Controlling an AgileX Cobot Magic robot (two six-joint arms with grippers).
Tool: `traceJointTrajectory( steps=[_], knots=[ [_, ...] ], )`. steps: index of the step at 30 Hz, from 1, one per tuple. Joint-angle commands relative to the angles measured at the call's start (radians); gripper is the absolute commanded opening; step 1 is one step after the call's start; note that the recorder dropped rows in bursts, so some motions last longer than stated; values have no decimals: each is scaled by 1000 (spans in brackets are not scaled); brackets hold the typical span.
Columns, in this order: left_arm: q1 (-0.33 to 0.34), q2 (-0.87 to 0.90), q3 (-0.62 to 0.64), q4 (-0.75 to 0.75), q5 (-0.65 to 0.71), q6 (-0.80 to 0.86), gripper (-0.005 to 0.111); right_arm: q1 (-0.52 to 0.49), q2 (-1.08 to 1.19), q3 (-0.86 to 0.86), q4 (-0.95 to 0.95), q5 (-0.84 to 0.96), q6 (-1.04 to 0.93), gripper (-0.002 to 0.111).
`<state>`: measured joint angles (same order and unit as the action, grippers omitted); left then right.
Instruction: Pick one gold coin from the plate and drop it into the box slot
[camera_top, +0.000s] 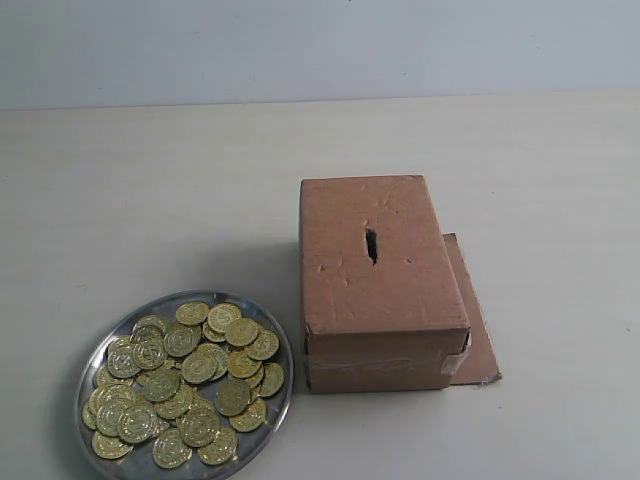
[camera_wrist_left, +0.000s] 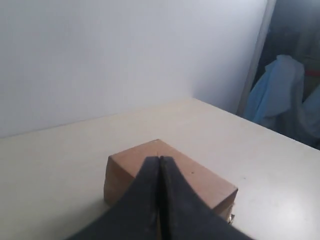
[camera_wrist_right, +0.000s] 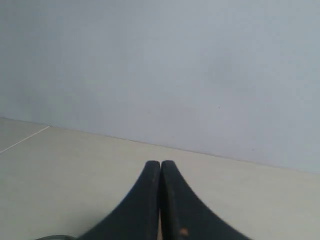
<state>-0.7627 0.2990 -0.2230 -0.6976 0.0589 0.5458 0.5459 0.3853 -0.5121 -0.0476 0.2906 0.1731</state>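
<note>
The silver plate (camera_top: 100, 350) lies at the front left of the table, heaped with several gold coins (camera_top: 180, 380). To its right stands the brown cardboard box (camera_top: 400, 290), with the dark slot (camera_top: 371, 244) in the middle of its top face. Neither arm shows in the exterior view. In the left wrist view my left gripper (camera_wrist_left: 159, 159) is shut with nothing between its fingers, and the box (camera_wrist_left: 200, 180) lies beyond its tips. My right gripper (camera_wrist_right: 160, 163) is also shut and empty, over bare table facing the wall.
A flat cardboard sheet (camera_top: 478, 340) lies under the box and sticks out on its right side. A pale wall (camera_top: 320, 45) runs along the table's far edge. Blue cloth (camera_wrist_left: 277, 95) hangs past the table's corner in the left wrist view.
</note>
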Motion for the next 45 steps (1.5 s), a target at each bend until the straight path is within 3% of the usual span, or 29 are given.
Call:
traceJointTrajectory(
  steps=[1, 8, 17, 29, 45],
  knots=[
    [-4, -9, 96, -27, -59, -5, 1, 1, -86, 167, -2, -149, 43, 0],
    [-4, -9, 223, -27, -142, -5, 1, 1, -123, 359, -2, -347, 59, 0],
    [-4, -9, 223, -10, -167, 22, 1, 1, -123, 512, -2, -496, 59, 0],
    [-4, -9, 223, -21, -80, 17, 1, 1, -123, 512, -14, -425, 56, 0],
    [-4, -9, 223, -21, -80, 22, 1, 1, -123, 512, -10, -413, 59, 0]
  ],
)
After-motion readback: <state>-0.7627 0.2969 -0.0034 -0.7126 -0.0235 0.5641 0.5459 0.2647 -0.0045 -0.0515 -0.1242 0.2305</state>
